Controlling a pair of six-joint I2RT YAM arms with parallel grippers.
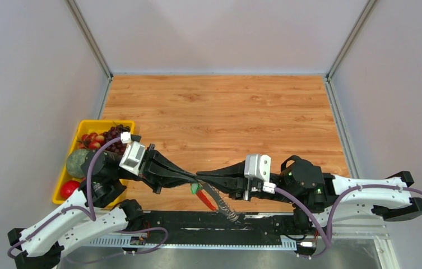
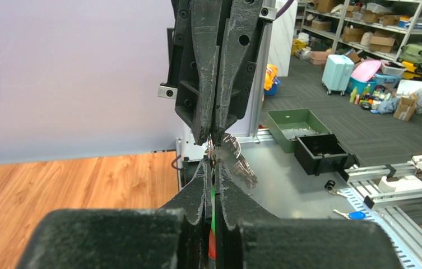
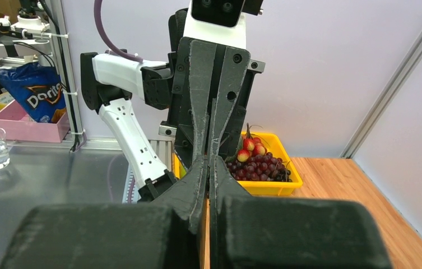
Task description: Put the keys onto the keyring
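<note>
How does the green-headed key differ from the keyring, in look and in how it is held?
The key is tiny with a green head; the keyring is larger, a red loop with a silvery fan. The key sits mostly hidden between the fingers of the left gripper; the keyring's fan dangles free by the right gripper. Both are held where the grippers meet.

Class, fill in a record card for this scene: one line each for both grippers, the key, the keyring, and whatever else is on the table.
Left gripper: shut on the key, green showing between its fingers
Right gripper: shut, apparently on the keyring; tip to tip with the left gripper
Key: green head, mostly hidden
Keyring: red loop and silvery fan hanging below the grippers
Also there: yellow tray of fruit at the table's left edge
</note>
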